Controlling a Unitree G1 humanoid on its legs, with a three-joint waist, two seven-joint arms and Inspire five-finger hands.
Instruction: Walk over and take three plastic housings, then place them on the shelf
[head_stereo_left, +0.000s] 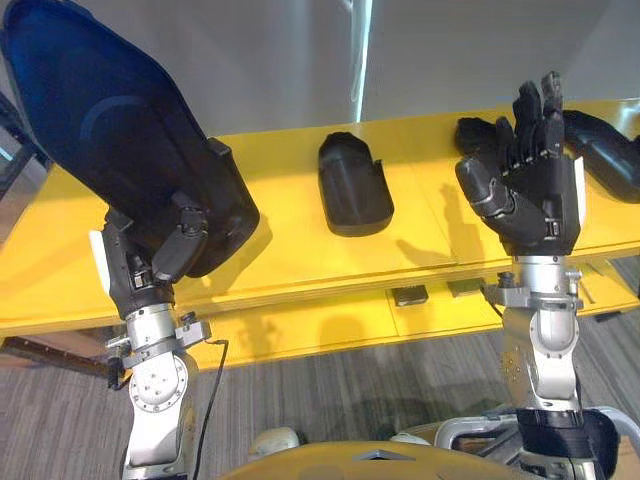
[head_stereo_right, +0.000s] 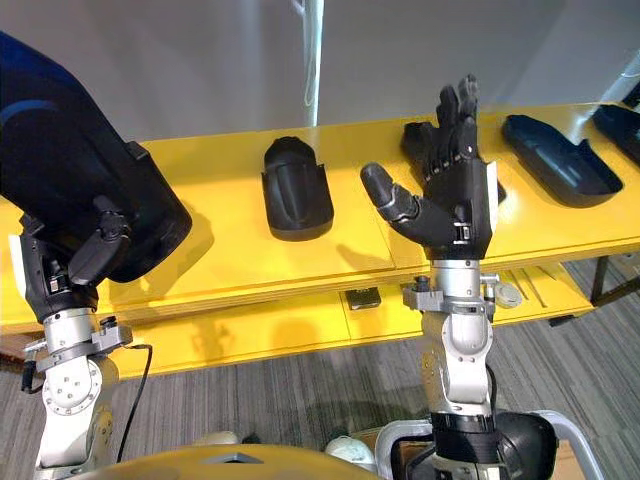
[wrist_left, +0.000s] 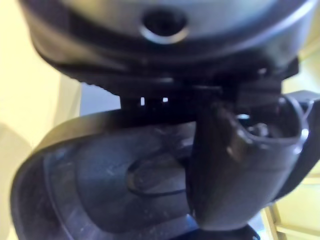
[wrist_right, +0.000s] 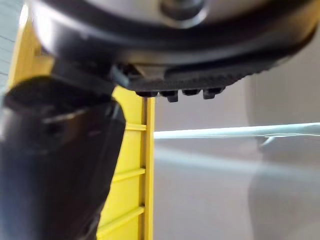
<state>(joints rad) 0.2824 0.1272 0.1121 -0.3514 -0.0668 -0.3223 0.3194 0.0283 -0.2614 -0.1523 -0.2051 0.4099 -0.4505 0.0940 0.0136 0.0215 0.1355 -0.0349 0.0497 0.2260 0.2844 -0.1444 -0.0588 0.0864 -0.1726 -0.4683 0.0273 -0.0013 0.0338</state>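
left hand (head_stereo_left: 140, 270) grips a housing (head_stereo_left: 110, 130), thumb curled over its edge, above the yellow shelf (head_stereo_left: 290, 250). right hand (head_stereo_left: 535, 195) stands upright, fingers straight and empty. best to lower the housing flat onto the bare spot beside the middle housing (head_stereo_left: 353, 185), then let go.

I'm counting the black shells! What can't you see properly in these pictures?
Blocked housing: head views, the open right hand covers most of it.
Far-right housing: right eye view, cut off by the picture edge.
Fingers of the left hand: head views, hidden behind the held housing; its thumb curls over the front.
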